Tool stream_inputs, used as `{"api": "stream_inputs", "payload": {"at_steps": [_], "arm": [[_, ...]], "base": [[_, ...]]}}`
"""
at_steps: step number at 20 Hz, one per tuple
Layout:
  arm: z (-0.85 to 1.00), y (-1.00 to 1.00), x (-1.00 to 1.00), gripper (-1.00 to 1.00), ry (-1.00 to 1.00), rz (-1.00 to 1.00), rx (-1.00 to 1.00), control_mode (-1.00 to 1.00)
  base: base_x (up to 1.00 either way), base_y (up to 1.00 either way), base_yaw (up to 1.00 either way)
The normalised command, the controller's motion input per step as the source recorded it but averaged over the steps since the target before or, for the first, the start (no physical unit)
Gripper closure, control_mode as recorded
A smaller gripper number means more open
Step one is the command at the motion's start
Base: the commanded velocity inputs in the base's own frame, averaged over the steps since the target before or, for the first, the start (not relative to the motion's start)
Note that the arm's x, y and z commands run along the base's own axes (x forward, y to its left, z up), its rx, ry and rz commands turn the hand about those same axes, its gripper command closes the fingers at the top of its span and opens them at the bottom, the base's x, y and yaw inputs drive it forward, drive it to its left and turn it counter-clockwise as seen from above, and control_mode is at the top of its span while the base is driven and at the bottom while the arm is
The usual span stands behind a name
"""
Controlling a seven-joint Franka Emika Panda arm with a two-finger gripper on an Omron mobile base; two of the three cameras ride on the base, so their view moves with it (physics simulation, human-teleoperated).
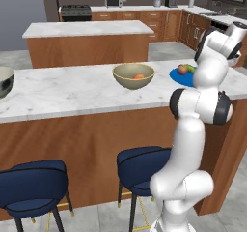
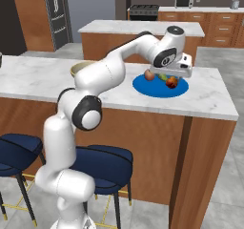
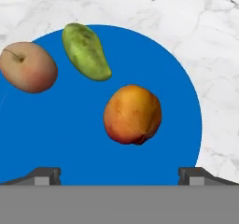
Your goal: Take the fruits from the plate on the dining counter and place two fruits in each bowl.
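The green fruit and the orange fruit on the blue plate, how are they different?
The oblong green fruit is long with a pointed end; the round orange fruit is plump and ball-like. The green one is dull and speckled, the orange one bright with a reddish blush. The orange one lies nearer the end effector. Both rest apart on the flat round blue plate.

Counter: the dining counter [image 1: 72, 88], white-grey marble top, brown wood front.
Plate: the blue plate [image 3: 70, 139] lies flat on the marble, right under the wide-open jaws.
On the plate: three fruits sit apart; orange fruit [image 3: 132, 114] just ahead of the jaws, green fruit [image 3: 86, 51] further ahead, reddish apple [image 3: 28, 67] ahead and left.
Beige bowl [image 1: 133, 76]: on the counter, well off from the jaws, a fruit inside.
Grey bowl [image 1: 4, 81]: at the counter's far left edge.
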Motion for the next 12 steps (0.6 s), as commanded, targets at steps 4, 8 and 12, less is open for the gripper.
{"api": "stream_inputs", "payload": {"at_steps": [4,8,12], "arm": [[-0.36,0.0,0.12,-1.0,0.0,0.0,0.0,-1.0],[-0.15,0.0,0.2,-1.0,-0.01,0.0,0.0,-1.0],[-0.07,0.0,0.33,-1.0,-0.03,0.0,0.0,-1.0]], "base": [[0.0,0.0,0.0],[0.0,0.0,0.0],[0.0,0.0,0.0]]}}
